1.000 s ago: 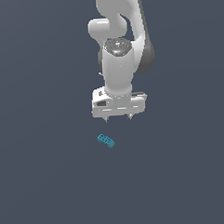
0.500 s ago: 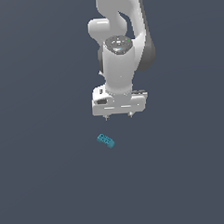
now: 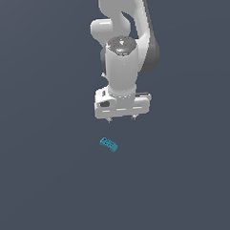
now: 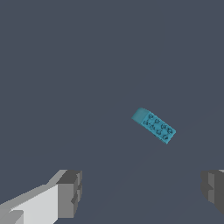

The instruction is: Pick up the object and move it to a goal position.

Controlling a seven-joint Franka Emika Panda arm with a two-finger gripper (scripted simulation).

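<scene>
One small teal block (image 3: 108, 144) lies flat on the dark floor (image 3: 44, 187), at about seven o'clock from the gripper (image 3: 122, 118) in the exterior view, near it but apart. Gripper is spread wide and holds nothing; in the wrist view both fingers (image 4: 69, 192) flank bare floor, the block beyond them. Risks: the block sits skewed to the jaw line, so a descent without lateral and rotational correction would likely miss it or clip a corner and push it aside.

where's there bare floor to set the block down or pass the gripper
Bare surface lies all around the teal block: both sides of the exterior view and in front of it. The floor is also bare under the open gripper, just beside the block.
</scene>
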